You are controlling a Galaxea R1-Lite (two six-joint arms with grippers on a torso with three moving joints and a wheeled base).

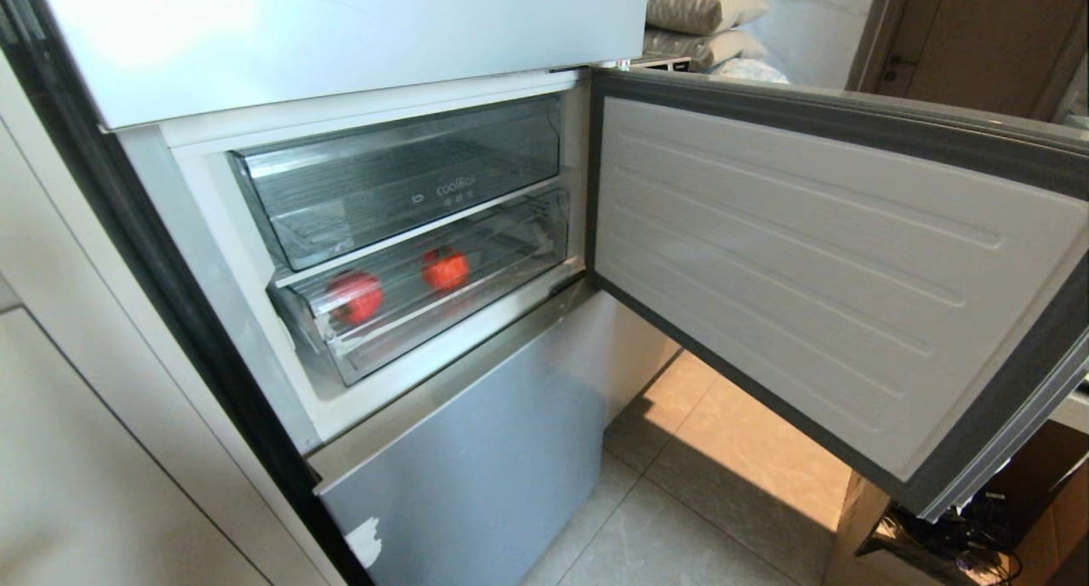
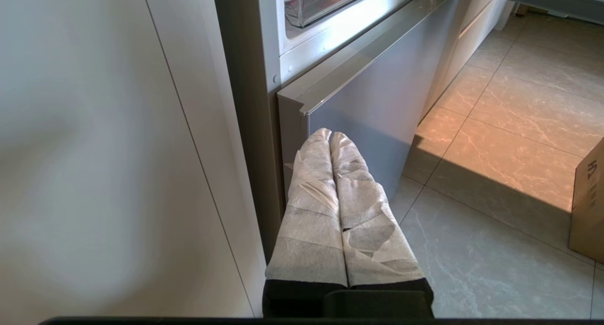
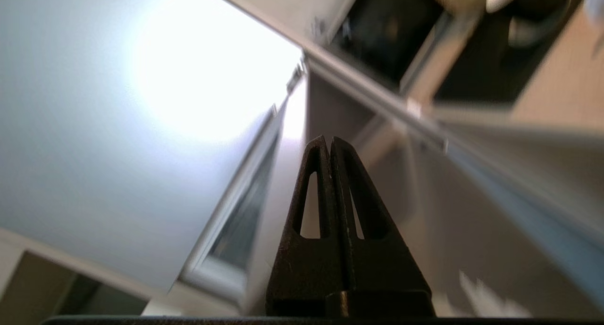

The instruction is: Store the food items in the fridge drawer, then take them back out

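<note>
Fridge drawer [image 1: 408, 314], clear plastic, lower left of centre in the head view: held two red tomatoes, one left [image 1: 355, 297], one right [image 1: 446, 269], apart. Lettered bin [image 1: 400, 186] sat above; fridge door [image 1: 834, 271] stood open right. Left gripper [image 2: 330, 135], cloth-wrapped, fingers pressed together, empty. Right gripper [image 3: 329, 141] clenched, empty.

Two food items [image 1: 356, 297] [image 1: 446, 269] lie side by side in the fridge drawer [image 1: 357, 361].
</note>
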